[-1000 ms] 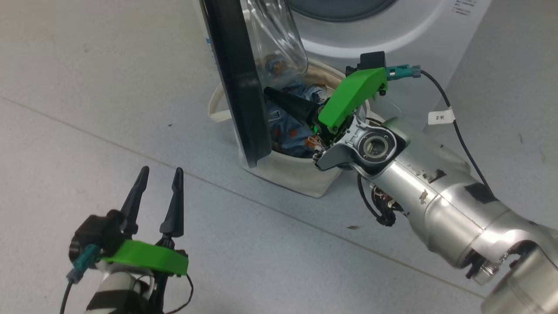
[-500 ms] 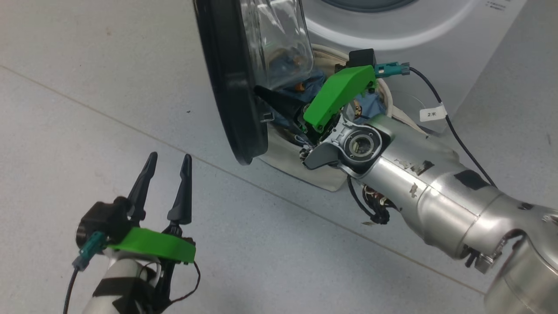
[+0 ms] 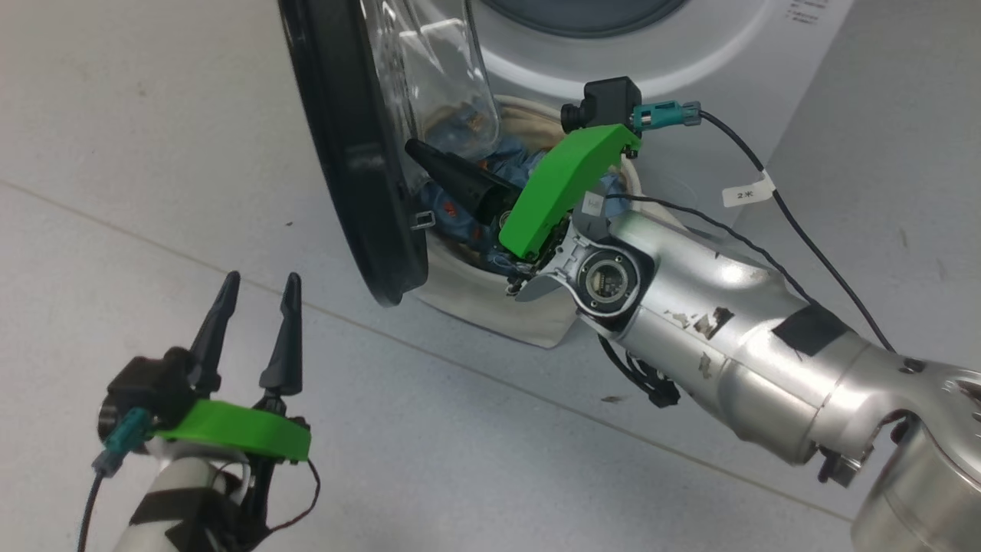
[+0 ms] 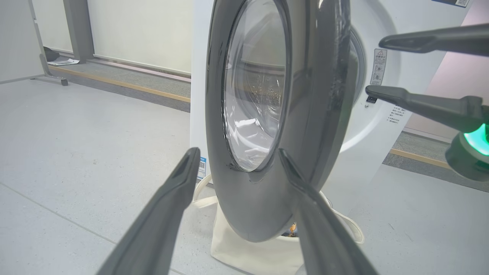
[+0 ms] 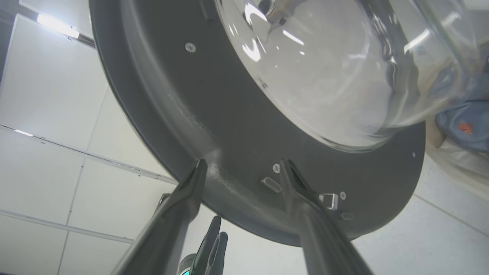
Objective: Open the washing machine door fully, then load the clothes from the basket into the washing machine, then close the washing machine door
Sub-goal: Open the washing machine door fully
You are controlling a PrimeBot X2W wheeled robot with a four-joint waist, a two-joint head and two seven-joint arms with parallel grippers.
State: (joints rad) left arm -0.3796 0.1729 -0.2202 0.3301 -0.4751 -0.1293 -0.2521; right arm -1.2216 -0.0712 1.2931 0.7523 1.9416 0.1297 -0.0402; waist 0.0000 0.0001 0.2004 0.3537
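The big white washing machine stands behind its door. The door is open. It sticks out from the machine, and I see its black rim from the edge. The bulging clear glass is on the side that faces the machine.

The cream basket sits right under the door's bottom edge, mostly on the glass side. The clothes are in the basket. They are blue with little orange marks, and they lie just beside the door's glass.

My right pincer is on the glass side of the door, low down near the bottom rim. Its two fingers are spread apart and they grip nothing. One finger lies across the door's dark inner face, just beside a little metal hook. I cannot tell if it touches the door.

My left pincer is on the door's outer side, well apart from it. Its fingers are spread too, and it holds nothing.
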